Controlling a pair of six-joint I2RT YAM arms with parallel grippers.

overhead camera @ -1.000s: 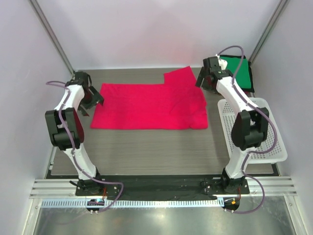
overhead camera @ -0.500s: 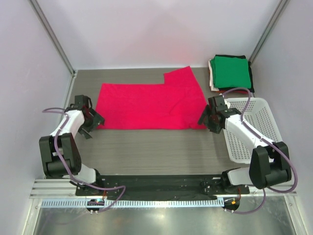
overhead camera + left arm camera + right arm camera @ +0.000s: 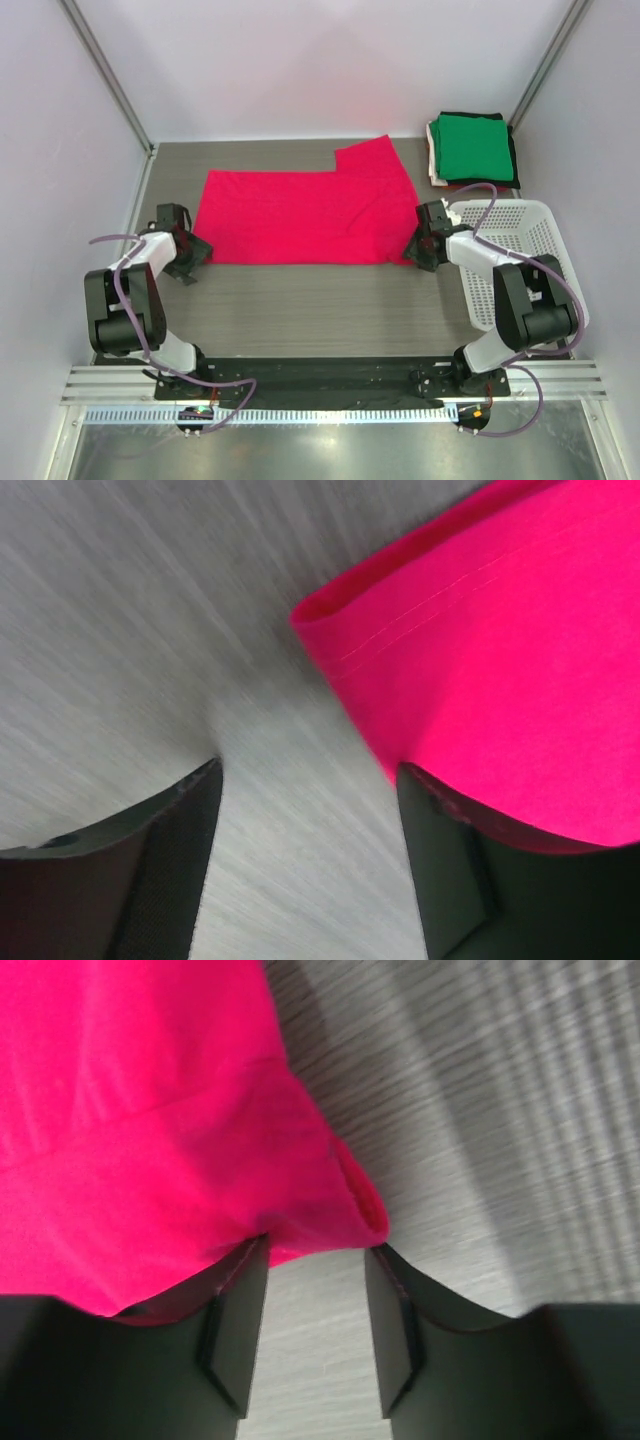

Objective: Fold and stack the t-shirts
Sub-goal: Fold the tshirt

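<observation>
Reaches forward with both arms from the near edge, elbows folded back and raised close above the bases, forearms stretched away from them. Bends the left wrist inward, with the left pincer (image 3: pixel 190 256) set down low and pointing right, fingers (image 3: pixel 170 860) standing wide apart. Mirrors that on the other side: right wrist bent inward, right pincer (image 3: pixel 424 248) low and pointing left, fingers (image 3: pixel 235 1330) set closer together yet with a clear gap between them.

The left arm (image 3: pixel 150 250) and right arm (image 3: pixel 475 252) are white shells linked by bulky black joints, each trailing a looping purple-grey cable (image 3: pixel 488 186). The left hand (image 3: pixel 195 262) and right hand (image 3: pixel 416 248) are black, with flat matte dark fingers (image 3: pixel 170 860).
</observation>
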